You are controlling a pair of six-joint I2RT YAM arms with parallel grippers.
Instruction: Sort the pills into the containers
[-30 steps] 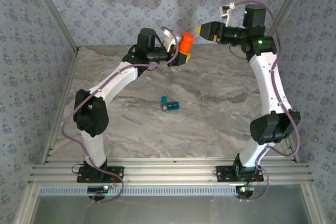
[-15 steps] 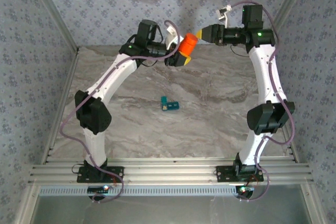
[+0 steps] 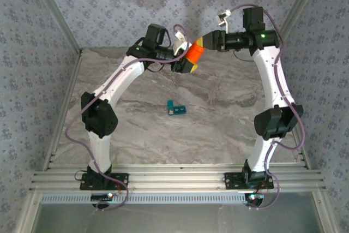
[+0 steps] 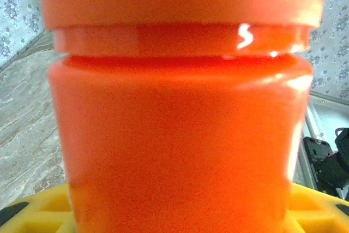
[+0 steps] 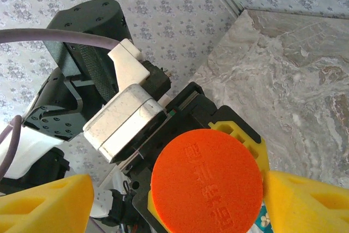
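Note:
My left gripper [image 3: 187, 63] is shut on an orange cylindrical bottle [image 3: 192, 54] and holds it in the air over the back of the table, tilted towards the right arm. In the left wrist view the bottle [image 4: 180, 135] stands between the yellow fingers [image 4: 38, 208]. My right gripper [image 3: 203, 41] is open at the bottle's round cap [image 5: 206, 181]. Its yellow fingers [image 5: 49, 203] stand on either side of the cap, the left one well apart from it. The containers, a small teal pill box [image 3: 175, 108], lie on the table's middle. White pills [image 5: 265, 218] show in a teal sliver under the cap.
The marble table [image 3: 136, 135] is walled by patterned panels [image 3: 32, 69] on the left, back and right. An aluminium rail [image 3: 174, 178] carrying both arm bases runs along the near edge.
My right gripper has moved left and down until its fingers flank the bottle's cap. The left arm has tilted the bottle towards it. The pill box has not moved.

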